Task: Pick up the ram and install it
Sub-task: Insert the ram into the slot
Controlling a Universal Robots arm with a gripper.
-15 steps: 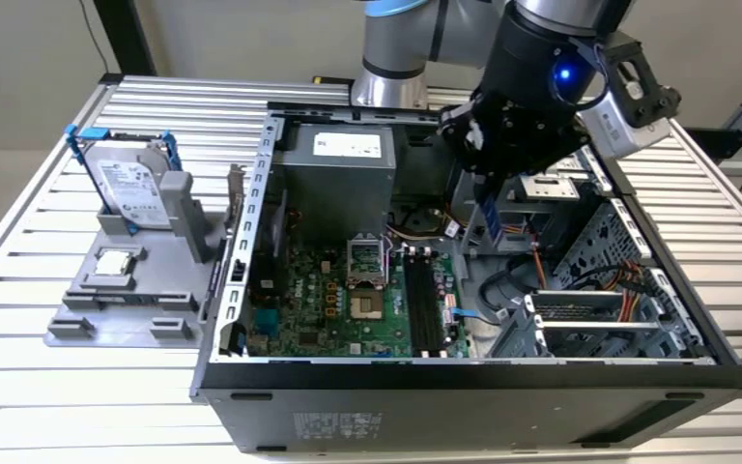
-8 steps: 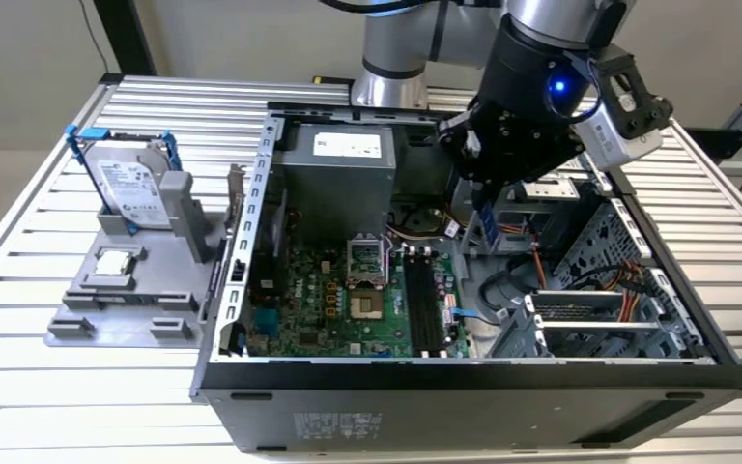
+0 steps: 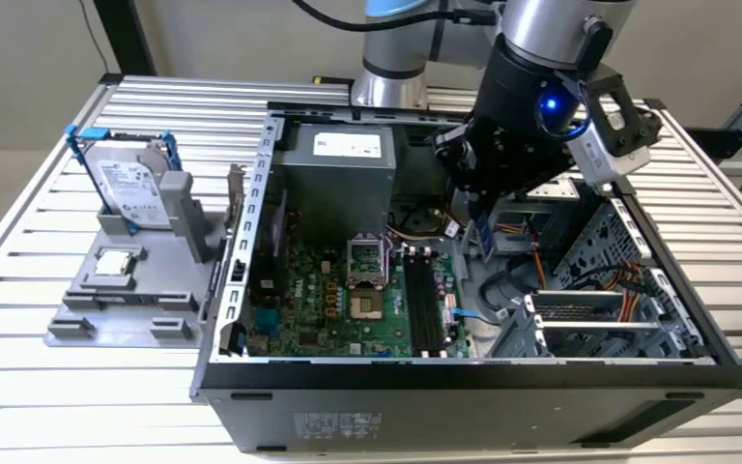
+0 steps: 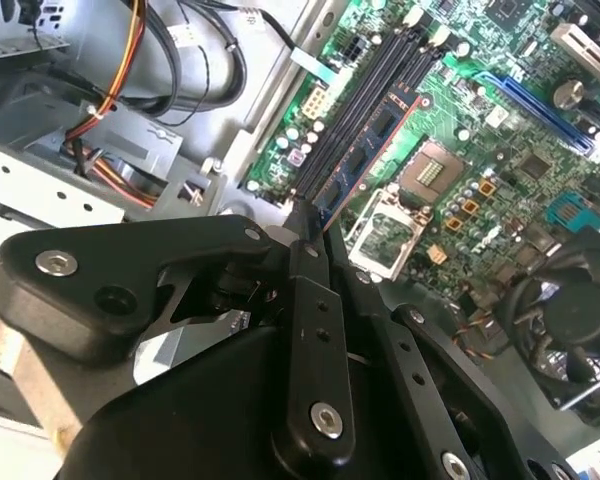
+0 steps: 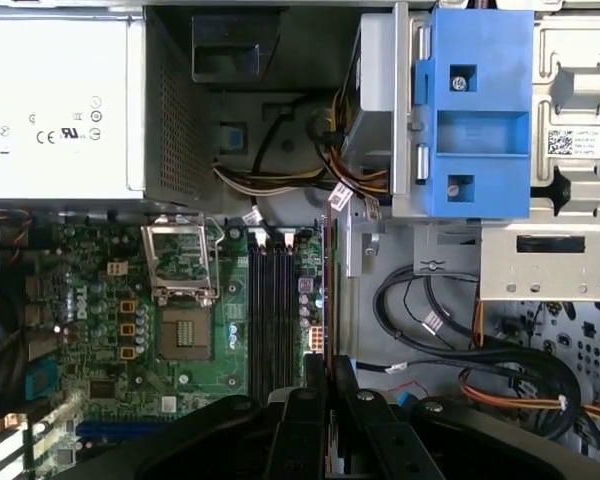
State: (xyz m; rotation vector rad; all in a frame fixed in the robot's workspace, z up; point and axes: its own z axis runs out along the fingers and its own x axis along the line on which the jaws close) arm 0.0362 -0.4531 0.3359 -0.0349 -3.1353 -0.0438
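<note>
One arm with one gripper, and one ram pinched in it. One open case on one slatted table. Inside the case there is one board, one CPU socket, four memory slots side by side, one power supply, one fan and one blue caddy. Beside the case stands one grey holder, carrying one hard drive and one CPU chip.
</note>
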